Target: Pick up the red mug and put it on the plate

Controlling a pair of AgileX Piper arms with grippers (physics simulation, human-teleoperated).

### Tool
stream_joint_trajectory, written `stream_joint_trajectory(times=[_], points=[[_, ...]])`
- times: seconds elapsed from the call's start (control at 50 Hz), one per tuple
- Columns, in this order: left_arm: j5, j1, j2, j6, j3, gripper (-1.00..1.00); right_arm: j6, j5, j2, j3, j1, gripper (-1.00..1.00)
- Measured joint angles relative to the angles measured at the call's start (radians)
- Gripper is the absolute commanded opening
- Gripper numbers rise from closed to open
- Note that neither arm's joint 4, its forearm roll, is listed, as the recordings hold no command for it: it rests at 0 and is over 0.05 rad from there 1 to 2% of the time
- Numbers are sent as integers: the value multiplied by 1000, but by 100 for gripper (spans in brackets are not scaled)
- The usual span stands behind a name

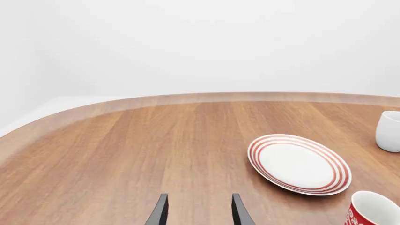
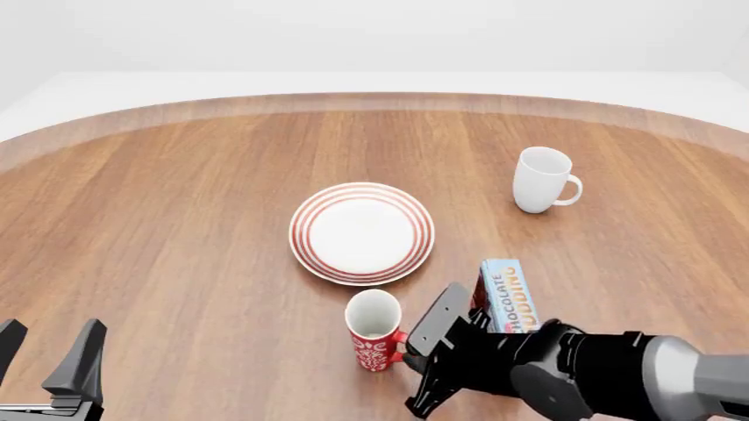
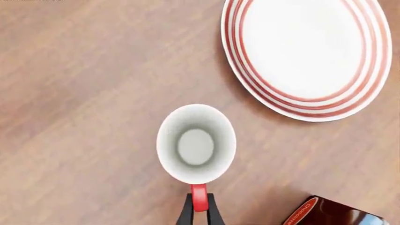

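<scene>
My right claw (image 3: 198, 206) clamped on the red mug's (image 2: 374, 330) handle, mug upright near the bench's near edge, just beside the plate (image 2: 361, 233), my left claw (image 1: 198, 211) apart.

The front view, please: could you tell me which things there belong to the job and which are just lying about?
Belonging to the job:
- tall red patterned mug, its handle between the right tool's fingers
- round white plate with red rings

Lying about:
- plain white mug
- chocolate pudding box
- left tool, open, idle

A white mug (image 2: 542, 179) and chocolate pudding box (image 2: 507, 295) stand apart on the table (image 2: 175, 219).
</scene>
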Motion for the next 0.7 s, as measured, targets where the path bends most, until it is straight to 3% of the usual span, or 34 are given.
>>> stream_joint_trajectory(times=[0.36,0.7], points=[[0,0,0,0,0,100,-43,-14,-15,10,-28,-100],[0,0,0,0,0,100,-83,56,-155,-7,-53,-100]])
